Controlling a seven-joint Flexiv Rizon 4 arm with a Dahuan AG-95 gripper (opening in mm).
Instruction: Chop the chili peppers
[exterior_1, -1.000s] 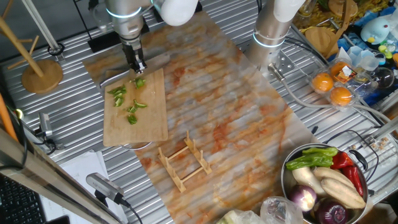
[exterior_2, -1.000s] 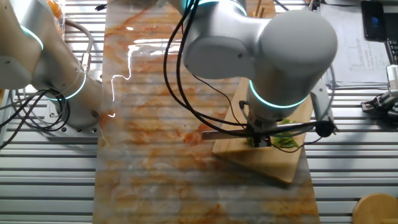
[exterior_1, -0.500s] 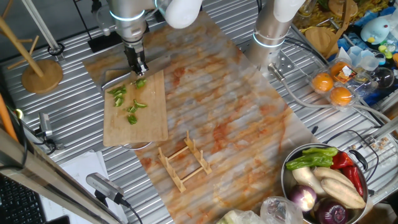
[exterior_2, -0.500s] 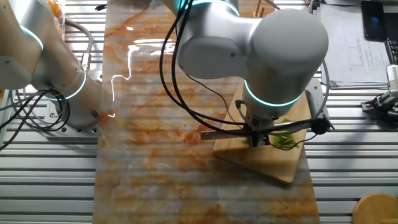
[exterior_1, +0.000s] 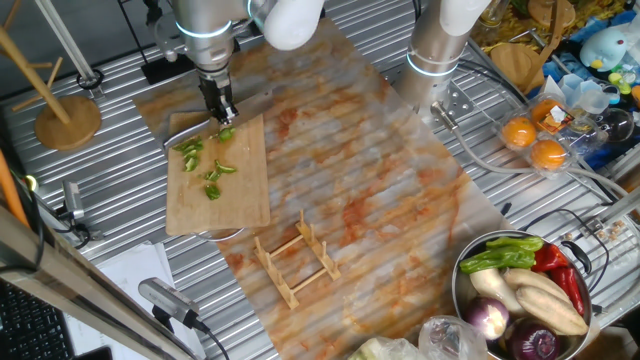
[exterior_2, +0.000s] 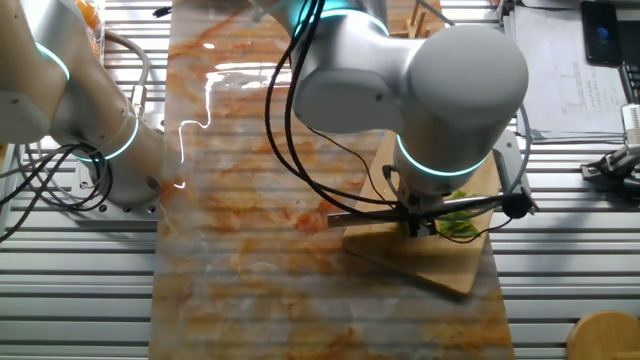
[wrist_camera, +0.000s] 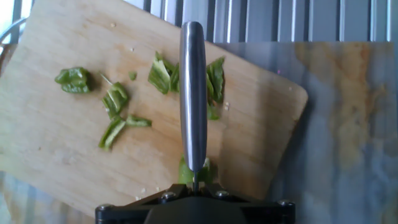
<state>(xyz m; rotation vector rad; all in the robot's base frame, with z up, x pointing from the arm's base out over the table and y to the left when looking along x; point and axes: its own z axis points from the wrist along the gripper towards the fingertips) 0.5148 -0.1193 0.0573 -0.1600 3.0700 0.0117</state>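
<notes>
A knife (wrist_camera: 193, 93) is pinched in the claw (exterior_1: 219, 105) above the cutting board (wrist_camera: 50, 137). Chili peppers (wrist_camera: 115, 99) are seen in pieces, mostly at the blade's 9 o'clock side.

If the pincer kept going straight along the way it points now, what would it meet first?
Probably the chili peppers: the knife held in the pincer sits over the chunks on the cutting board. How far above them is unclear.
</notes>
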